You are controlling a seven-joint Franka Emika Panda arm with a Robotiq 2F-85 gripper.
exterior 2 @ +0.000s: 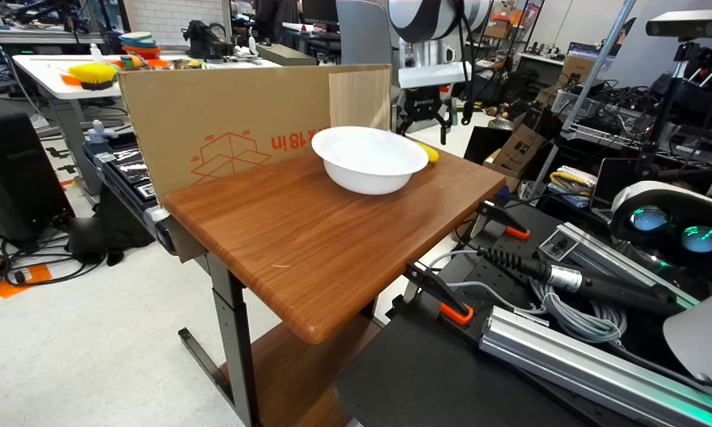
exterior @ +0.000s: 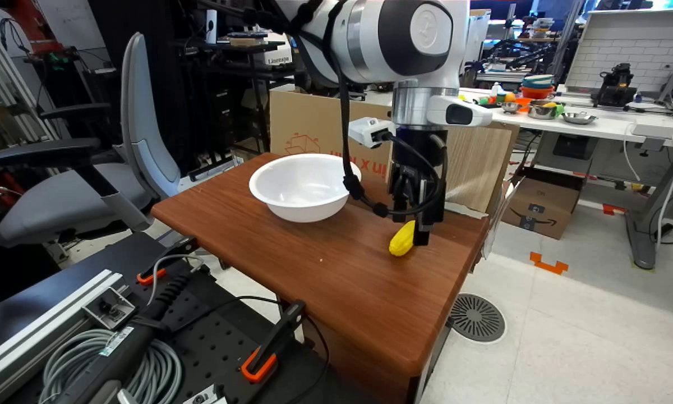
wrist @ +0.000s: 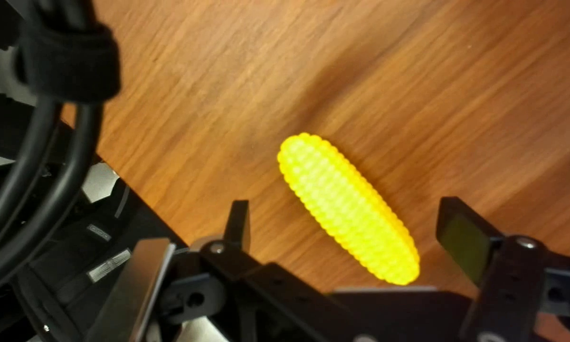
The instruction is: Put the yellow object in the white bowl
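The yellow object (exterior: 402, 239) is a bumpy, corn-like oval lying on the brown table. In an exterior view the bowl partly hides it (exterior 2: 431, 152). In the wrist view it lies diagonally (wrist: 349, 209). The white bowl (exterior: 303, 212) stands upright on the table, apart from the yellow object; it also shows in an exterior view (exterior 2: 368, 181) and is out of the wrist view. My gripper (wrist: 344, 213) points down over the yellow object, open, with one finger on each side and gaps to both. It also shows in both exterior views (exterior: 416, 229) (exterior 2: 422, 133).
The brown table (exterior: 336, 269) has a cardboard panel (exterior: 325, 120) standing along one long edge. Black clamps with orange ends (exterior: 275, 342) grip the opposite edge, beside a black board with coiled cable (exterior: 146, 365). A grey chair (exterior: 90, 196) stands at the table's end.
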